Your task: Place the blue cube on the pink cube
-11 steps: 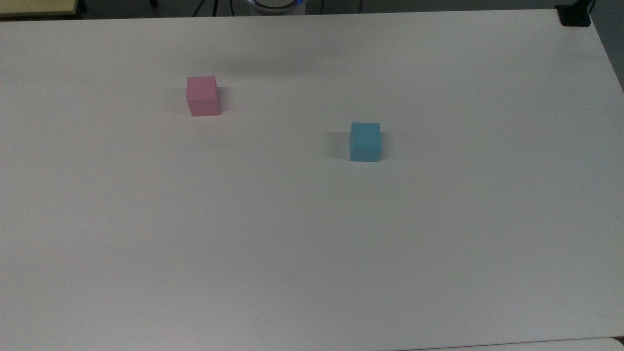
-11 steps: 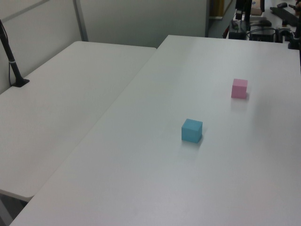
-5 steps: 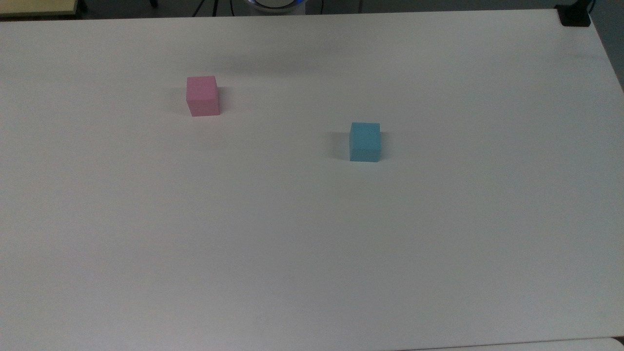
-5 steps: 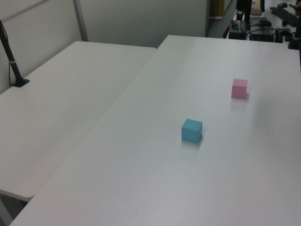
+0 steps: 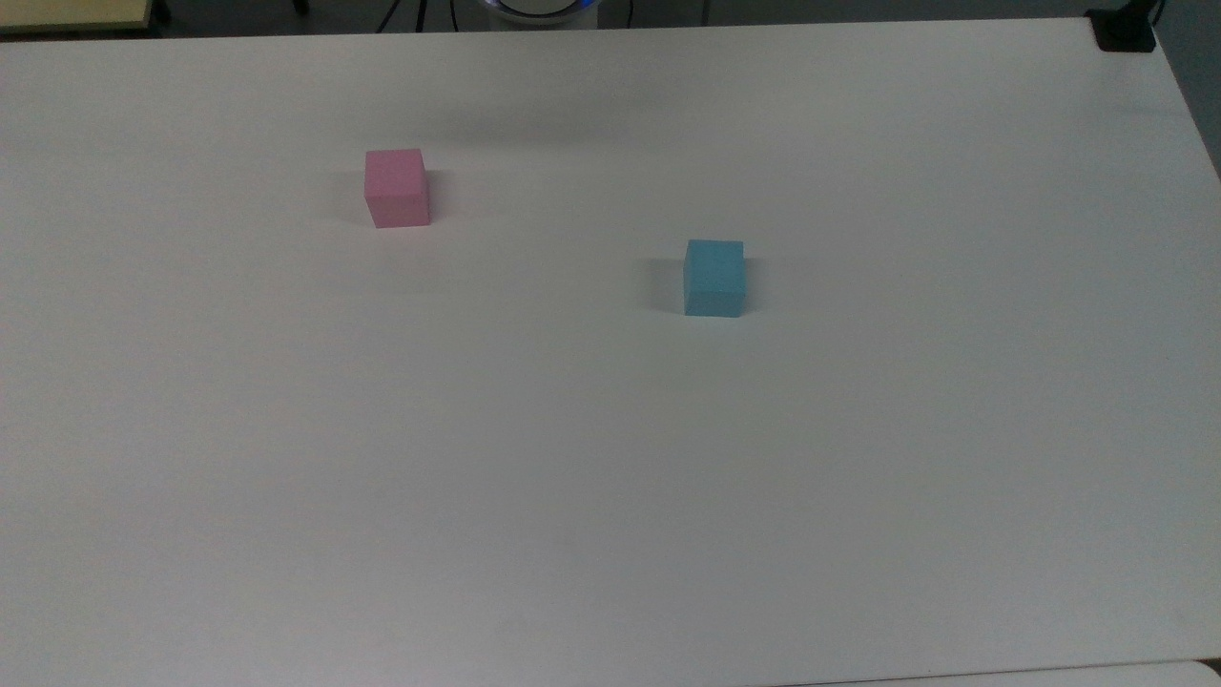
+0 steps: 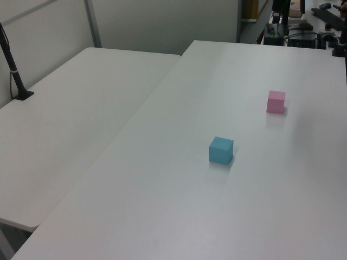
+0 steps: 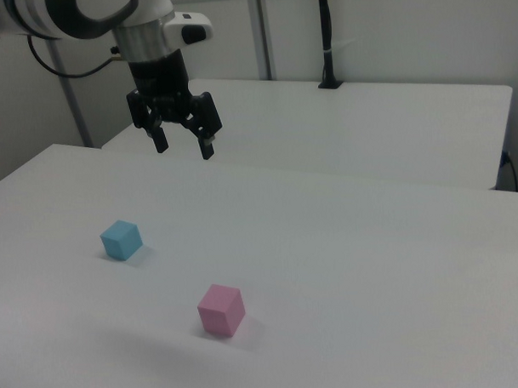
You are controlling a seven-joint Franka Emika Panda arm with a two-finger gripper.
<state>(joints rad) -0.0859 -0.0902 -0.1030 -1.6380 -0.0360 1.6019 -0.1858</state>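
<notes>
Blue cube (image 5: 714,277): sitting flat on the white worktop (image 5: 610,477), well apart from its target.
Pink cube (image 5: 396,187): resting alone toward the top view's left.
End effector (image 7: 182,147): hanging high above the worktop, fingers spread, gripping nothing.

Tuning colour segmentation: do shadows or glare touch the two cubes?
Top view: the small light-blue matte cube casts a soft shadow leftward; the small pastel-pink matte cube a fainter one. Right view: a broad dim shadow lies left of the pink cube. No glare on either.
</notes>
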